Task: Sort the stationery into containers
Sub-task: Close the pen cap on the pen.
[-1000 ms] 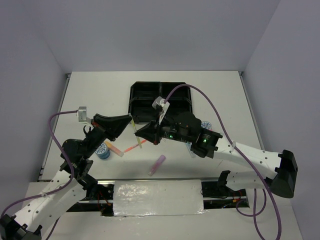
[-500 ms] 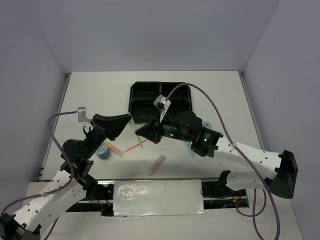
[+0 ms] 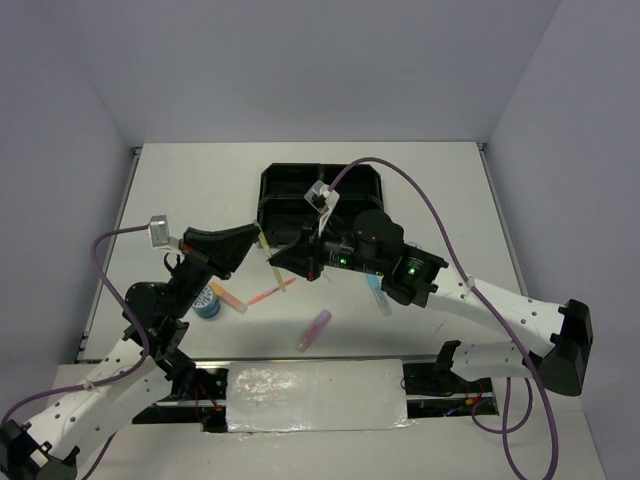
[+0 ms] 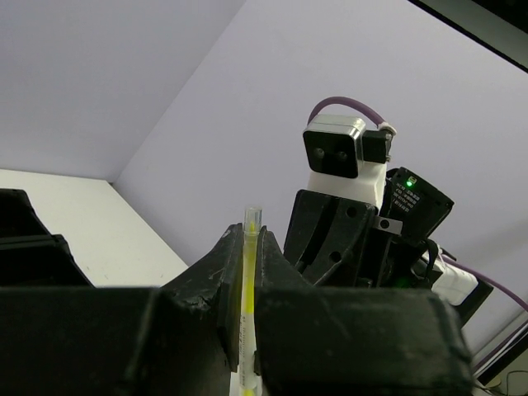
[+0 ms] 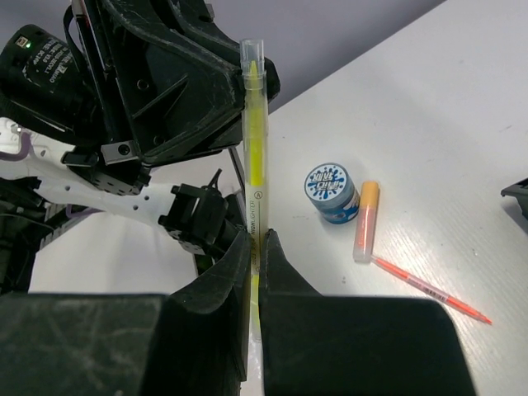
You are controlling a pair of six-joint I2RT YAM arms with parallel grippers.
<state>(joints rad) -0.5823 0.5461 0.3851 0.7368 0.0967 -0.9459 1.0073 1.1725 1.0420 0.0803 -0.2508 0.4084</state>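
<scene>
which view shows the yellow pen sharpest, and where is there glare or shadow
Right wrist: yellow pen crisp, barrel print visible, right tool underexposed. Left wrist: pen fairly sharp, left tool a dark silhouette. Top external: glare on the silver strip, soft arm shadows on the table.

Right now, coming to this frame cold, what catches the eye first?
Both arms meet in the air at the black tray's near side, left fingers and right fingers each shut on the same thin yellow pen. On the table nearby lie a blue tub, an orange marker, a pink pen and a purple marker.
</scene>
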